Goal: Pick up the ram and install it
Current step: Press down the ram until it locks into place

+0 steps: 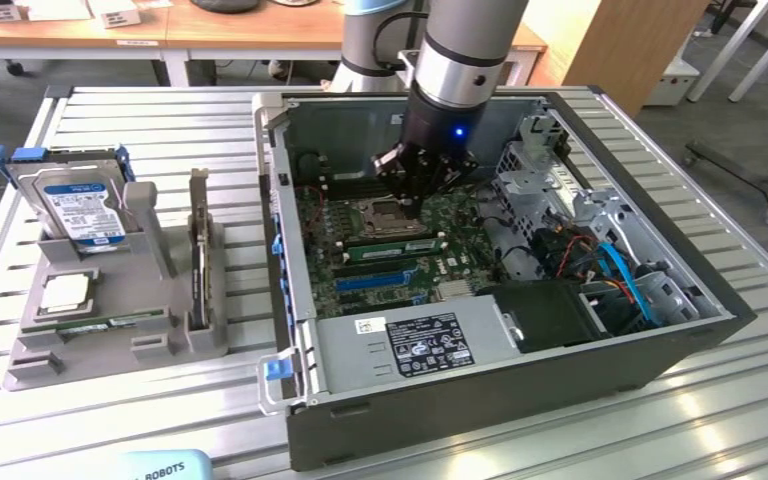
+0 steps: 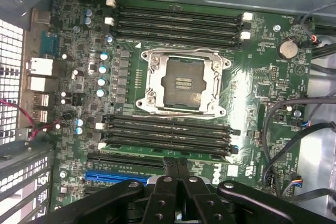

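Field notes, running from the exterior view's left to its right.

- Grey parts holder stands on the slatted table, near the table edge on the exterior view's left.
- A hard drive stands upright at the holder's back. A square silver processor chip lies flat in front of it.
- Along the holder's front edge lies a long, thin green strip, the ram. That reading is my judgement; I cannot make out its chips or label.
- A tall dark expansion card stands on edge at the holder's side nearest the computer case.
- My gripper hangs inside the open case, over the motherboard. It is well apart from the holder, clenched and carrying nothing.
- In the wrist view the fingertips are pressed together just beside the memory slots, below the empty processor socket.
- One of those slots holds a seated green module.

Handling, as I judge it:
- The ram is light, stiff and thin, and easily damaged.
- Chips and contact edge should stay untouched.
- The best hold is across the board's thickness, at the middle of the long upper edge, so it hangs level.
- Lying low in its recess, it offers little edge to pinch.
- The smooth faces may slip if the pinch is off centre.
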Controlling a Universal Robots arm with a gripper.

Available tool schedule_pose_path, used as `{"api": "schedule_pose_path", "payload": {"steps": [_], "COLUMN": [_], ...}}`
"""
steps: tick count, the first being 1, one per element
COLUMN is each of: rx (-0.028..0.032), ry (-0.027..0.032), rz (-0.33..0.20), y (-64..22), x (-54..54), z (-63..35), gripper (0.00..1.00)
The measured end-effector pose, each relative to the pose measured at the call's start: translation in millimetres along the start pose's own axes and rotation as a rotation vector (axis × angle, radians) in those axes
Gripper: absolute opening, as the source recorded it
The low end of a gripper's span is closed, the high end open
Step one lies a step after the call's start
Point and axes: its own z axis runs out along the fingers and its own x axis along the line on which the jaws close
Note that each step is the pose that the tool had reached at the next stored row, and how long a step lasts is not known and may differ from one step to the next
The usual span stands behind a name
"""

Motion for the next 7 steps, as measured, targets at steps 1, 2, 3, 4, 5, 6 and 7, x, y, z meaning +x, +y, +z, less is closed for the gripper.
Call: {"api": "schedule_pose_path", "payload": {"steps": [1,2,3,4,5,6,7], "rx": [0.0001,0.0001,0.0001,0.0001,0.0001,0.0001,0.0002], "ry": [0.0,0.0,0.0001,0.0001,0.0,0.0,0.0], "rz": [0.0,0.0,0.0,0.0,0.0,0.0,0.0], "y": [0.0,0.0,0.0,0.0,0.0,0.0,0.0], "x": [0.0,0.0,0.0,0.0,0.0,0.0,0.0], "z": [0.0,0.0,0.0,0.0,0.0,0.0,-0.1], "gripper": [0.1,0.1,0.1,0.1,0.1,0.1,0.1]}}
